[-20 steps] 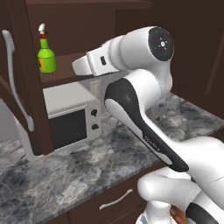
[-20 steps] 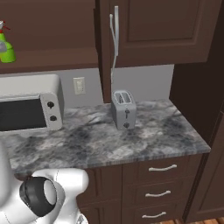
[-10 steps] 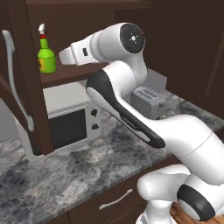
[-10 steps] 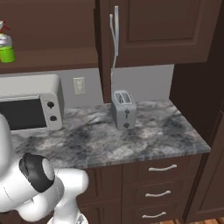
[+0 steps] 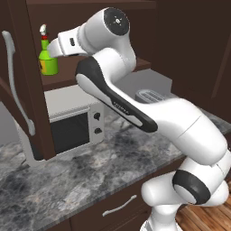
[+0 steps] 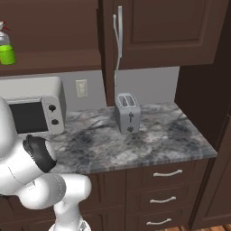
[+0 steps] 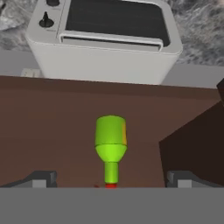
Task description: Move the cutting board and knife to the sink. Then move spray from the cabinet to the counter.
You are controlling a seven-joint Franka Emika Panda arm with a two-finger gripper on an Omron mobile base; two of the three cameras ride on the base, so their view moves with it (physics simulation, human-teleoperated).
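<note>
The spray (image 5: 47,59), a green bottle with a red-and-white nozzle, stands upright on the open cabinet's shelf (image 5: 76,72), seen at the far left as the spray (image 6: 6,50) in the right base view. In the left base view my white hand (image 5: 63,44) reaches in beside the bottle's top. My gripper (image 7: 112,178) is open in the hand view, one fingertip (image 7: 41,177) on each side of the spray (image 7: 110,142), neither touching it. The cutting board, knife and sink are out of view.
The cabinet door (image 5: 27,90) with its long silver handle hangs open on the left. A white microwave (image 5: 72,124) sits on the counter (image 6: 135,144) under the shelf. A toaster (image 6: 127,113) stands further right, with drawers (image 6: 167,189) below.
The arm has swung left, bringing the hand from above the microwave up to the spray on the shelf. The jaws stayed open and the bottle has not moved.
</note>
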